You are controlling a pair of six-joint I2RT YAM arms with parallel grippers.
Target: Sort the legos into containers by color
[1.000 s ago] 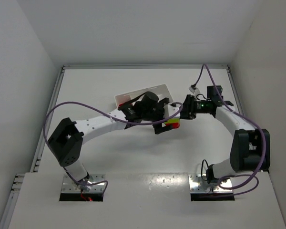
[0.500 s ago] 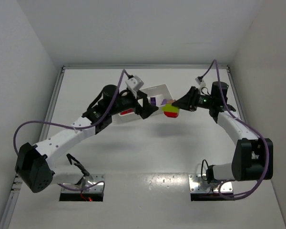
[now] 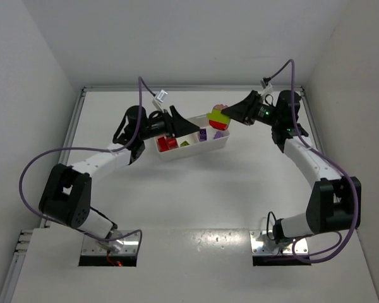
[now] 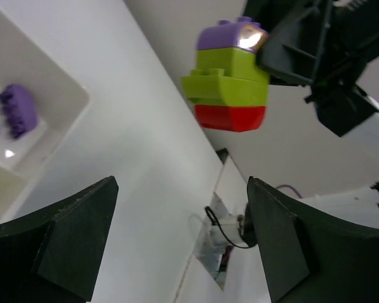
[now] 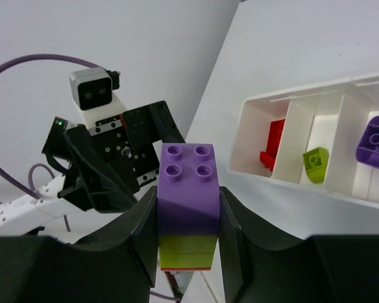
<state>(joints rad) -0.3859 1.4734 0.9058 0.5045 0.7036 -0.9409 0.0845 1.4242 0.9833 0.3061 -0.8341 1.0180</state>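
1. Left arm: the elbow is folded out towards the left edge of the table (image 3: 177, 202). The forearm runs up and to the right, and the wrist is turned sideways.
2. Left gripper (image 3: 179, 122) points right. In the top view it sits over the far left edge of the tray (image 3: 199, 150).
3. The left jaws are spread wide with nothing between them. In the left wrist view both fingers (image 4: 69, 233) frame bare table.
4. Right arm: the elbow is out at the right side and the forearm reaches up and back. The wrist is bent, so the right gripper (image 3: 232, 115) points left, facing the left one.
5. The right jaws are clamped on the stack (image 3: 218, 118). Its fingers (image 5: 132, 240) press on either side of the top brick.
6. The stack is purple on top, yellow-green in the middle and red at the bottom. It is held upright, off the table, between the two grippers and apart from the left one.
7. In the top view the stack overlaps the tray's far right corner.
8. Tray contents:
   - Left compartment: red bricks (image 3: 166, 143).
   - Middle compartment: a yellow-green brick (image 5: 314, 165).
   - Right compartment: purple bricks (image 5: 376, 142).
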